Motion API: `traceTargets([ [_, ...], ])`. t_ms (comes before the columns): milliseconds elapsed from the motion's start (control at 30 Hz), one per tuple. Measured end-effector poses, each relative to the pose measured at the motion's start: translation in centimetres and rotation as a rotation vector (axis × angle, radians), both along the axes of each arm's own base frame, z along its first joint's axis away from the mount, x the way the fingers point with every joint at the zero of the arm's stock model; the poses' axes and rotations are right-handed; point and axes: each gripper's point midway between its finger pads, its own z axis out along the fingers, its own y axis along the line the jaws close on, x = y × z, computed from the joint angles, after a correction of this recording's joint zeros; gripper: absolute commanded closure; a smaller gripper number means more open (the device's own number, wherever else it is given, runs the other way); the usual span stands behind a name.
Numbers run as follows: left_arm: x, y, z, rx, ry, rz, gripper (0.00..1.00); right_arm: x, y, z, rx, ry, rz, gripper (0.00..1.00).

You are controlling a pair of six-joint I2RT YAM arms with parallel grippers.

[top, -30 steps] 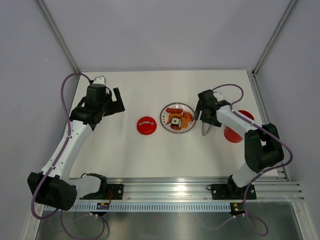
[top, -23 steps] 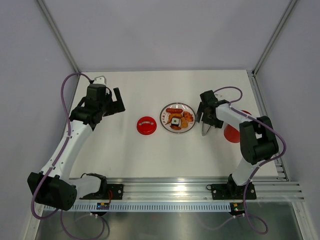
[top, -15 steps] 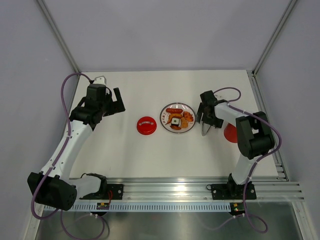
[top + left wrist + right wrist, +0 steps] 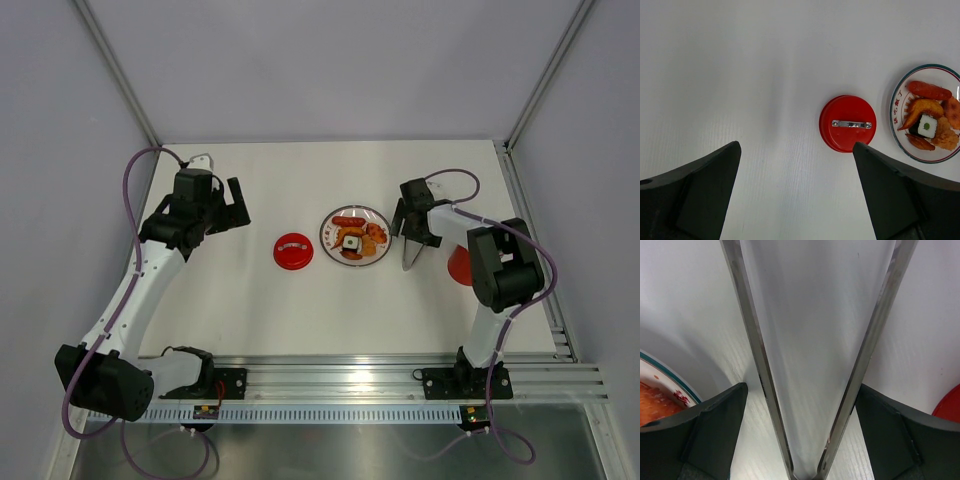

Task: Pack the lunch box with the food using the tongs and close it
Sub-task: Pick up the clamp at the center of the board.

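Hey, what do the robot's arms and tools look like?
The left arm and right arm have white links with black joints and bases. A purple cable loops along each. The left tool and right tool are black, with two blunt wedge-shaped fingers.

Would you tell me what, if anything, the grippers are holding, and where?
Nothing is held. The open right gripper straddles the slim grey metal tongs near their joined end; the left gripper is open and empty.

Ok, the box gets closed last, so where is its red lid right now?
In the top view the red lid lies flat on the table, handle up, left of centre, just left of the plate and apart from it.
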Motion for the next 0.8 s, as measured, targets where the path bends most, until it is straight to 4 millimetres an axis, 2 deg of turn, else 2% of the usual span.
traceTargets([
  [33, -0.1, 0.0, -0.1, 0.001, 0.004, 0.000, 0.01, 0.2, 0.0, 0.0, -0.002, -0.004, 0.003, 0.14],
  [133, -0.1, 0.0, -0.1, 0.001, 0.006, 0.000, 0.01, 0.7, 0.0, 0.0, -0.010, -0.020, 0.014, 0.35],
  [167, -0.1, 0.0, -0.1, 0.001, 0.006, 0.000, 0.01, 0.8, 0.0, 0.1, -0.010, -0.024, 0.014, 0.47],
  [300, -0.1, 0.0, -0.1, 0.001, 0.006, 0.000, 0.01, 0.8, -0.1, 0.1, -0.023, -0.025, 0.025, 0.70],
  [400, -0.1, 0.0, -0.1, 0.001, 0.007, 0.000, 0.01, 0.6, -0.1, 0.4, -0.021, -0.019, 0.041, 0.81],
  [500, -0.2, 0.0, -0.1, 0.002, 0.008, 0.000, 0.01, 0.1, 0.1, 1.5, -0.008, -0.017, 0.063, 0.87],
  [567, -0.2, 0.0, -0.2, 0.002, 0.009, 0.000, 0.01, -0.4, 0.3, 3.0, 0.005, -0.026, 0.079, 0.87],
  [800, -0.4, 0.1, -0.3, 0.005, 0.019, 0.000, 0.01, -3.1, 1.3, 10.9, 0.095, -0.076, 0.158, 0.86],
])
